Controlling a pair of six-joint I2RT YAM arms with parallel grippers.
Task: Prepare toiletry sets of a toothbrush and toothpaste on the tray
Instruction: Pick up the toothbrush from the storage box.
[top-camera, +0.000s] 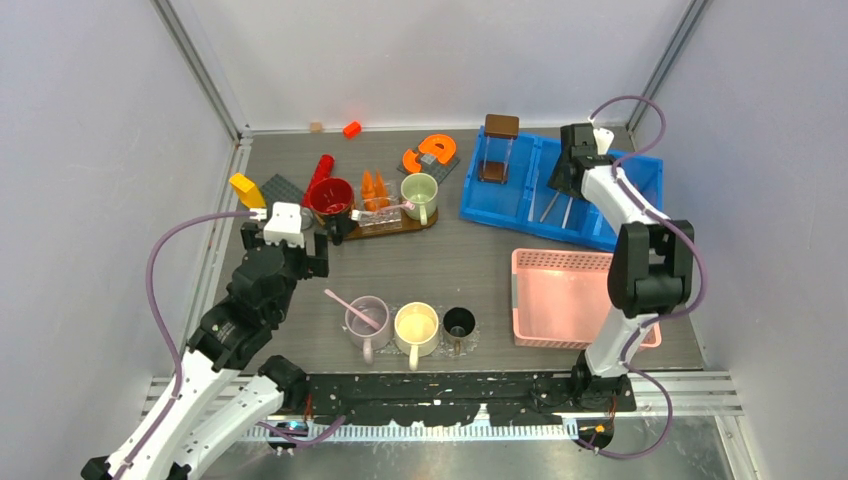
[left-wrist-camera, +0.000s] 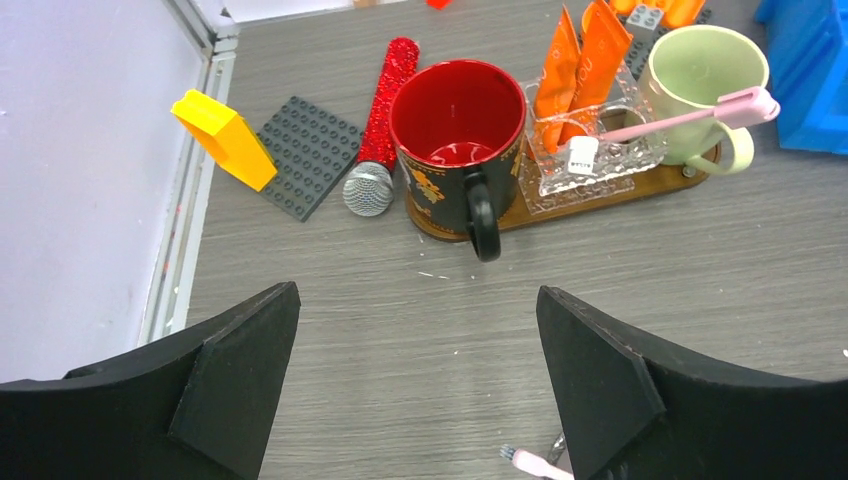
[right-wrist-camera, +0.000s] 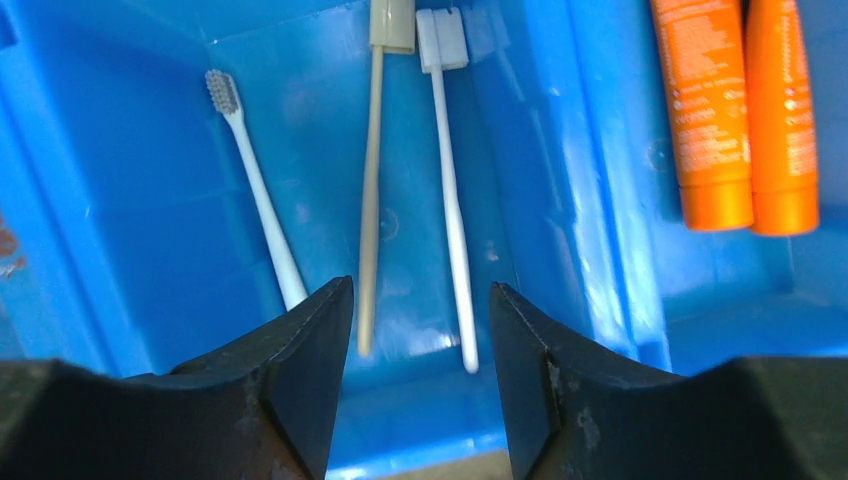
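Toothbrush-grabbing step, I reckon: my right pincer (right-wrist-camera: 420, 290) hangs half-spread, pinching nothing, over the white toothbrush (right-wrist-camera: 447, 200) and beige toothbrush (right-wrist-camera: 372, 200) lying side by side in the blue bin (right-wrist-camera: 590, 250). The next move needs to catch just one, and the bin's wall is just right of the white one. My left pincer (left-wrist-camera: 418, 292) is spread wide and empty near the brown tray (left-wrist-camera: 660, 188), with open table around it.

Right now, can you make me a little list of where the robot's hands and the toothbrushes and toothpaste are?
left gripper: jaws wide apart, holding nothing
right gripper: jaws apart, over the blue bin
toothbrushes in bin: three, side by side
toothpaste tubes in bin: two, in the next compartment
tray: red mug, glass holder with orange tubes, green mug
pink toothbrush: lying across the glass holder and green mug
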